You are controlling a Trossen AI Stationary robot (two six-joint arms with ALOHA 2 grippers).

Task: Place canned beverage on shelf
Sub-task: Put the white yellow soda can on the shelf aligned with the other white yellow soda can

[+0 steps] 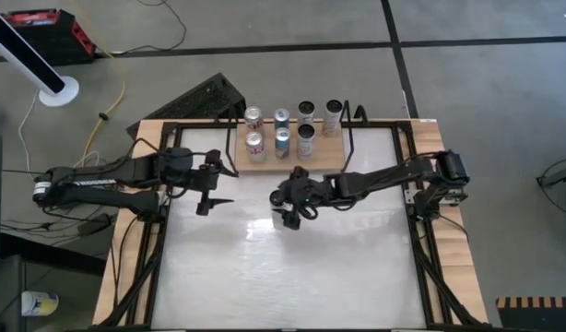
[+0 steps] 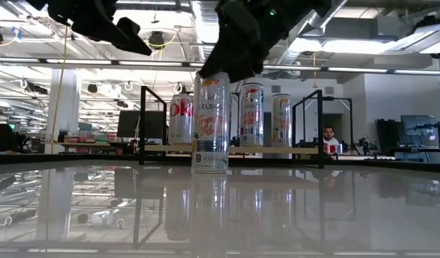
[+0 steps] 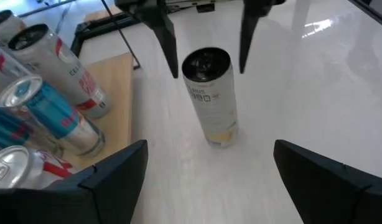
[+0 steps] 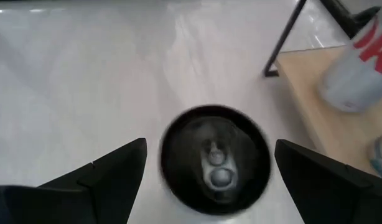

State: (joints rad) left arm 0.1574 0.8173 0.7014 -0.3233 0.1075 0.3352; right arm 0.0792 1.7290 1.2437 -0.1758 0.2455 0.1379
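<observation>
A single can (image 2: 210,122) is seen standing upright on the white table (image 1: 292,277), near the front edge of the shelf (image 1: 312,159). The right gripper (image 1: 292,210) is held spread directly above it; the left gripper (image 1: 209,189) waits open nearby. The can is judged rigid, smooth and slippery, best clasped around its upper wall.

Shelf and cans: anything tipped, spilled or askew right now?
Nothing stands out. The seven cans on the shelf stand upright in rows, and the loose can stands upright on the white table, under the open right gripper. No spill shows.
</observation>
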